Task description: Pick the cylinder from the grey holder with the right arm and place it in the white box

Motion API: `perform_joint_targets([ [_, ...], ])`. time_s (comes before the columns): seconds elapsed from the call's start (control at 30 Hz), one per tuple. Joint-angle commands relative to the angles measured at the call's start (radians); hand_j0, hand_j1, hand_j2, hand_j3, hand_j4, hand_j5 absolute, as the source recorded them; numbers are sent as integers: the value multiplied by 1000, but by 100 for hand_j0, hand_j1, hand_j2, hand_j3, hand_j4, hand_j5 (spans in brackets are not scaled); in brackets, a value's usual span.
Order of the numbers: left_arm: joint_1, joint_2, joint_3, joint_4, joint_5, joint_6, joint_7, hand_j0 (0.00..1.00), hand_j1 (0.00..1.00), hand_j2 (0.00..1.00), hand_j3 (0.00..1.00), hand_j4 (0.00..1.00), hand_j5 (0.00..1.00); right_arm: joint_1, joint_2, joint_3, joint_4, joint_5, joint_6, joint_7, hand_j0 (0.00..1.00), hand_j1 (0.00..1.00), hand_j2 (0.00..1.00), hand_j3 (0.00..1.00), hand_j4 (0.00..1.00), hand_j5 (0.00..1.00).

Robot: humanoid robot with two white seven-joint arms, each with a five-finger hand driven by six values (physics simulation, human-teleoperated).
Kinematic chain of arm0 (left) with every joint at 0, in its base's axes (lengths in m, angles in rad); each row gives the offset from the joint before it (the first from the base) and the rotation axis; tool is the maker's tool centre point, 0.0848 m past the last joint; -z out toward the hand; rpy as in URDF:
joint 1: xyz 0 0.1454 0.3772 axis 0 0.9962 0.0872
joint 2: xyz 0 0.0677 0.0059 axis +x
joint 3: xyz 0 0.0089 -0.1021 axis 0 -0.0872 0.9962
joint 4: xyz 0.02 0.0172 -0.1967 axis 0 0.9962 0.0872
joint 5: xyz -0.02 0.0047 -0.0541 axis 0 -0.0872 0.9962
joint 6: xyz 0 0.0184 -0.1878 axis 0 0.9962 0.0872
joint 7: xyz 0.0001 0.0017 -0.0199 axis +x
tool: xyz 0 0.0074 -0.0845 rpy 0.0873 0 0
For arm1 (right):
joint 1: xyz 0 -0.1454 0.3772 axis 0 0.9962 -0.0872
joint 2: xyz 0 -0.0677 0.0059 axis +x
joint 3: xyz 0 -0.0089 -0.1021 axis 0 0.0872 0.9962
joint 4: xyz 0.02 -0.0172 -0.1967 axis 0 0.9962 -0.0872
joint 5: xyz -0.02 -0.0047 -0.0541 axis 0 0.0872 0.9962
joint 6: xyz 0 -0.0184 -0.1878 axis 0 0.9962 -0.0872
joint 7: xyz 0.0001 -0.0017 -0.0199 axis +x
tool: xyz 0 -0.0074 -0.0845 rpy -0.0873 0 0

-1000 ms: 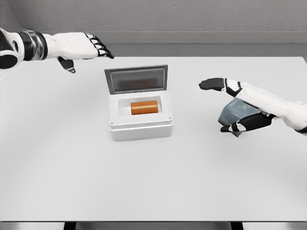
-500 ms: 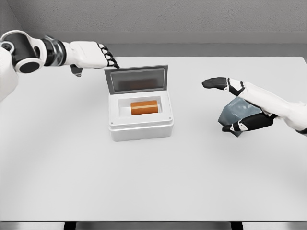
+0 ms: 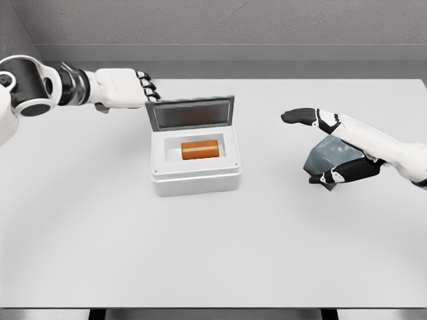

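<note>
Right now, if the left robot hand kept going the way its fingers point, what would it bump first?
Probably the open lid of the white box; the left robot hand points right, fingertips at the lid's upper-left corner.

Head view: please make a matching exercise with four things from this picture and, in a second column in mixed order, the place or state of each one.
1. orange cylinder
2. lid
3. left hand
4. grey holder

A. under the right hand
B. standing open
C. lying inside the white box
D. at the lid's upper left corner

Pairs: 1-C, 2-B, 3-D, 4-A
</note>
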Motion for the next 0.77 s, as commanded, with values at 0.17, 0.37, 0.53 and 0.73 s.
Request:
perform_joint_targets([
  [0.17,-2,101,134,45,45,-2,0,100,100,100,100,100,100,0,-1,0,-2,-9,3,0,100,100,100,100,100,100],
  [0.37,72,241,142,75,436,-2,0,100,100,100,100,100,100,0,-1,0,0,-7,3,0,100,100,100,100,100,100],
  [0.53,173,273,169,63,458,-2,0,100,100,100,100,100,100,0,-1,0,0,-7,3,0,100,100,100,100,100,100],
  [0.73,175,272,169,56,456,-2,0,100,100,100,100,100,100,0,-1,0,0,-7,3,0,100,100,100,100,100,100],
])
